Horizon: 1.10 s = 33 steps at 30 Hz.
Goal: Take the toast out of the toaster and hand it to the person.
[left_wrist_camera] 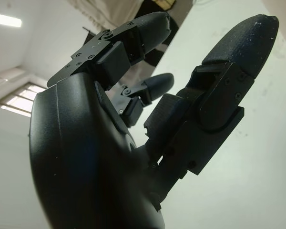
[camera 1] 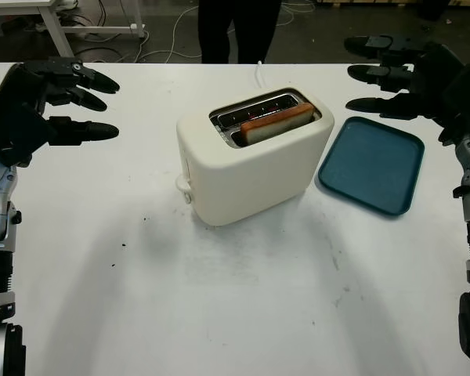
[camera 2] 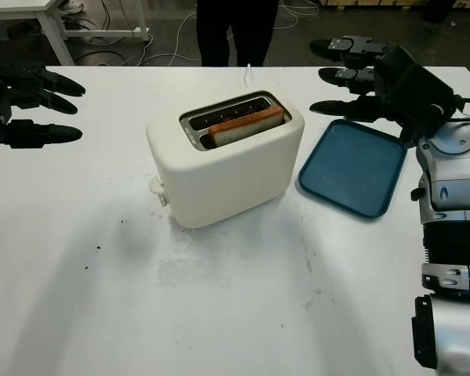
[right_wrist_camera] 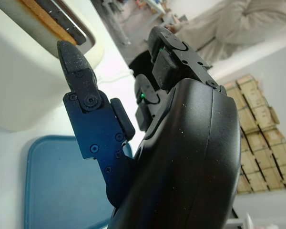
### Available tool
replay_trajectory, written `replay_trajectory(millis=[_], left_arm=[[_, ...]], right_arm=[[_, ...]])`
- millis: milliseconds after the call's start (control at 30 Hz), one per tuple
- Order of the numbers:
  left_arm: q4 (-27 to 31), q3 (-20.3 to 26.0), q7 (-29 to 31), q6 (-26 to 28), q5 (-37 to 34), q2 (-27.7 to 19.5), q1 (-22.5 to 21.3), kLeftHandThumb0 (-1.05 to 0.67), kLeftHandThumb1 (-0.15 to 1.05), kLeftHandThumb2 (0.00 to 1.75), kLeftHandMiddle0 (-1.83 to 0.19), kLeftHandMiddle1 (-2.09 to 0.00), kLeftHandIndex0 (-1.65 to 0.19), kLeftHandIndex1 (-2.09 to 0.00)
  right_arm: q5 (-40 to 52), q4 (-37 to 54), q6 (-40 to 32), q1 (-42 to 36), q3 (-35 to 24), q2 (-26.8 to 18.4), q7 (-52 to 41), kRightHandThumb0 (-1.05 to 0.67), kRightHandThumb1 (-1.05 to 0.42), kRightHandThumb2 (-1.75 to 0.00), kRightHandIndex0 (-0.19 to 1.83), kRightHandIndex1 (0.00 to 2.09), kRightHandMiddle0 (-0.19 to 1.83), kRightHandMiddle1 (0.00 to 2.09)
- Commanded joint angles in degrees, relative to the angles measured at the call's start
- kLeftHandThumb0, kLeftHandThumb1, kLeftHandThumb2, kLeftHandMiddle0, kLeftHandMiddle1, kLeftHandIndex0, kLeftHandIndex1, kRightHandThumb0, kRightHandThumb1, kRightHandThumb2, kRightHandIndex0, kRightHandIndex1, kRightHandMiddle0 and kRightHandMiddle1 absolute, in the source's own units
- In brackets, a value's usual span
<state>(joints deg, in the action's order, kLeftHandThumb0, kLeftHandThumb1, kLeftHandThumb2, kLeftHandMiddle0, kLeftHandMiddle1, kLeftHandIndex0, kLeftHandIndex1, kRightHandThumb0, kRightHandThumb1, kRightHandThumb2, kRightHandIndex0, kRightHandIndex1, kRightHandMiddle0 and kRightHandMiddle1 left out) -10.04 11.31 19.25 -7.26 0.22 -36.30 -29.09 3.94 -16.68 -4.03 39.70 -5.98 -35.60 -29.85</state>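
Note:
A cream two-slot toaster (camera 1: 251,160) stands mid-table with a slice of browned toast (camera 1: 276,122) poking out of its near slot. My left hand (camera 1: 70,102) hovers open over the table's far left, well apart from the toaster. My right hand (camera 1: 380,74) is open at the far right, above the back edge of a blue tray (camera 1: 372,164), its fingers pointing toward the toaster. In the right wrist view the toaster (right_wrist_camera: 33,71) and toast (right_wrist_camera: 45,19) lie beyond my fingertips. A person (camera 1: 239,27) in dark trousers stands behind the table.
The blue tray lies flat just right of the toaster. A white cord (camera 1: 258,72) runs from the toaster to the table's far edge. Dark crumbs (camera 1: 121,244) speckle the white table (camera 1: 219,313) in front. Cables and a table leg (camera 1: 55,27) are on the floor behind.

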Motion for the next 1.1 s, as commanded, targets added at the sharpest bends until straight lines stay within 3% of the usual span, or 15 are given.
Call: replay_trajectory(millis=[0,267,333,667,1067], left_arm=[[0.5,-0.4,-0.3,-0.7,0.5,0.2,-0.1,-1.05,0.65,0.01,-0.74,-0.87,-0.81,-0.63],[-0.6,-0.6,0.6,-0.7,0.1,0.2,-1.0,-1.05,0.65,0.01,-0.71,-0.88,-0.77,-0.66],[-0.8,-0.5,1.3,-0.3,-0.8,0.4,-1.3,-1.05,0.64,0.0,-0.65,-0.97,-0.72,-0.73],[3.2,-0.1,-0.7,4.4,-0.1,1.2,-0.5,-1.05,0.64,0.0,-0.52,-1.18,-0.58,-0.99],[5.4,-0.1,-1.4,6.3,0.4,1.5,0.3,-1.05,0.64,0.0,-0.51,-1.2,-0.56,-1.04]], right_arm=[[0.1,0.3,-0.1,-0.8,-0.1,0.4,0.1,-0.51,-0.74,0.0,0.48,0.01,0.47,0.0],[0.5,0.0,0.7,-1.4,-0.3,0.4,-0.7,-0.49,-0.74,0.0,0.49,0.01,0.47,0.01],[0.7,0.2,-0.1,-1.3,-0.4,0.7,-0.5,-0.49,-0.74,0.0,0.48,0.01,0.47,0.01],[0.7,1.5,-1.1,-1.6,-1.0,0.2,-0.5,-0.53,-0.74,0.0,0.46,0.0,0.45,0.0],[0.5,4.0,-0.4,-4.4,-1.0,0.5,-0.7,-0.54,-0.74,0.0,0.47,0.02,0.47,0.01]])
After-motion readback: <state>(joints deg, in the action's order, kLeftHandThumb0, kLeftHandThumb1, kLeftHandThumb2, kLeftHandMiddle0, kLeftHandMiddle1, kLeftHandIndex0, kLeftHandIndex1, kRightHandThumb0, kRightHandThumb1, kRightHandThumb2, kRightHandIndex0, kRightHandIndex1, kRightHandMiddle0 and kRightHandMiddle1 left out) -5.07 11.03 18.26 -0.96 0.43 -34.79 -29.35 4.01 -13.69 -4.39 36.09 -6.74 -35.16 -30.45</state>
